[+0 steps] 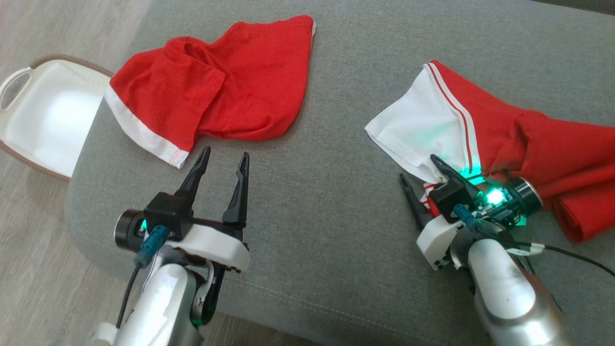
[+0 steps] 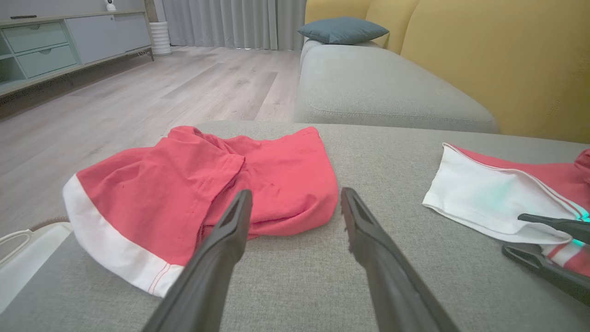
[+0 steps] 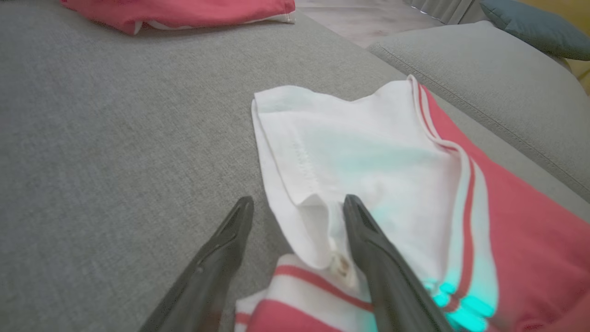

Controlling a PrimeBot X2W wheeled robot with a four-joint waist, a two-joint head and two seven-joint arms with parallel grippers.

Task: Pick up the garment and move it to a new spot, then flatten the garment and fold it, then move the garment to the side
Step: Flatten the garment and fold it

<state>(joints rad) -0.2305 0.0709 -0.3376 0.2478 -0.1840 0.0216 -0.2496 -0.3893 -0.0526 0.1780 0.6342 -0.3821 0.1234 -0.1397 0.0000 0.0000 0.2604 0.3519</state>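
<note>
Red and white cloth garment [image 1: 528, 139]: it lies crumpled on the big grey cloth cushion [image 1: 336, 120], at about 3 o'clock in the head view. Its white part, with thin red stripes, points toward 9 o'clock. The red part is bunched up toward 4 o'clock.
Right claw [image 1: 419, 167]: it is at about 4 o'clock in the head view, right at the white edge of this garment. Its two dark fingers are apart. In the right wrist view a fold of the white edge sits between them and one finger is over the white cloth. The cloth is not pinched. I cannot tell if the finger touches it.
Green light [image 1: 495, 196]: it glows on the right wrist and makes a green patch on the white cloth.
Left claw [image 1: 226, 153]: it is at about 7 o'clock in the head view. Its fingers are apart with nothing between them. The tips point toward 12 o'clock.
Red cloth garment with a white band [image 1: 230, 91]: it lies rumpled on the same cushion at about 11 o'clock, well apart from the other one. Its white band is at the 8 o'clock end, just beside the left claw's tips.
White basket with a handle and brown rim [image 1: 48, 115]: it sits on the floor at 9 o'clock, right next to the cushion.
Pale wood floor [image 2: 138, 92]: it runs toward 11 o'clock in the left wrist view.
Blue pillow [image 2: 343, 30]: it is at 12 o'clock in the left wrist view, on a second grey cushion [image 2: 382, 92].
Yellow sofa back [image 2: 507, 64]: it stands at 2 o'clock in that view.
</note>
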